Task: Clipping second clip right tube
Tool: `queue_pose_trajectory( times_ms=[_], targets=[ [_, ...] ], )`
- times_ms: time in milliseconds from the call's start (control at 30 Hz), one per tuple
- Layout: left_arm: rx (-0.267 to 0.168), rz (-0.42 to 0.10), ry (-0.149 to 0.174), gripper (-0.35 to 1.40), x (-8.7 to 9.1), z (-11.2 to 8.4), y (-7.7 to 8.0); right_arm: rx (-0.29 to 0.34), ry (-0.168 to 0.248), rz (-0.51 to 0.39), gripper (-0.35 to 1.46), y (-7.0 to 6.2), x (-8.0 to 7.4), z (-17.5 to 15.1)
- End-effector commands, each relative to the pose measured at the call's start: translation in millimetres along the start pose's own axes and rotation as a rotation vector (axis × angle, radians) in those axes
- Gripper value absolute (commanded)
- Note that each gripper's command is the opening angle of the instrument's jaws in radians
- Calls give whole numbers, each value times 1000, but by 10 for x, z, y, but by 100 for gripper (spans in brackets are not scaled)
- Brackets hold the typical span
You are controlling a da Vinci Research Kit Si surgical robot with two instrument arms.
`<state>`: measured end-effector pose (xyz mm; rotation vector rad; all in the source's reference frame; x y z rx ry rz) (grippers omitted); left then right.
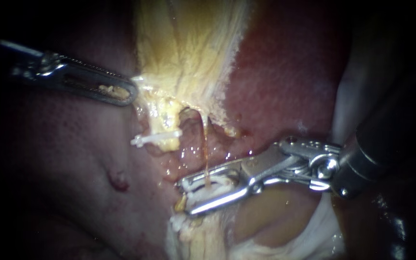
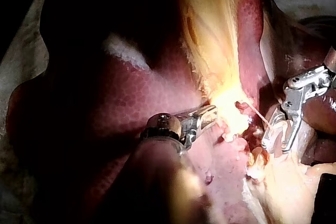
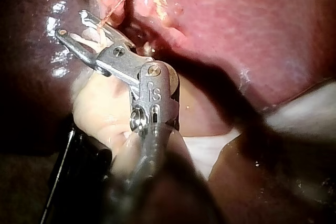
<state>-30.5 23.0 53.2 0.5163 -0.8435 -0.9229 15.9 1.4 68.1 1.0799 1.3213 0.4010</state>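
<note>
My left instrument (image 1: 128, 94) comes in from the left, and its slotted jaws are shut on the yellow edge of the gallbladder (image 1: 188, 53). A white clip (image 1: 156, 138) sits across the left tube. The thin right tube (image 1: 205, 144) runs down from the gallbladder into my right instrument (image 1: 188, 196). Its jaws stand apart on either side of that tube and hold a white clip (image 1: 213, 188) between them. In the right wrist view the right instrument (image 3: 73, 23) straddles the same strand. In the left wrist view my left instrument (image 2: 210, 113) is at the yellow tissue, and the right instrument (image 2: 277, 144) is beyond it.
Red-brown liver (image 1: 285, 82) surrounds the field. Pale fatty tissue (image 1: 203, 236) lies under the right instrument's jaws. White tissue (image 1: 323, 226) shows beneath its shaft. A small red spot (image 1: 120, 182) marks the liver at lower left.
</note>
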Motion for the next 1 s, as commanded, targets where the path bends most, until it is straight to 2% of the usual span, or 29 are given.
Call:
queue_pose_trajectory(
  times_ms=[33,300,367,467,1000],
  targets=[
    [-1,-1,0,-35,0,0,0,0,0,0,-5,0,1,-1],
    [-1,-1,0,-35,0,0,1,1,0,0,-35,2,1,-4],
    [-1,-1,0,-35,0,0,1,-9,5,0,-35,1,0,-7],
    [-1,-1,0,-35,0,0,1,-19,-8,51,-35,2,3,-11],
    [-1,-1,0,-35,0,1,1,-7,-17,52,-35,5,2,-17]
  ],
)
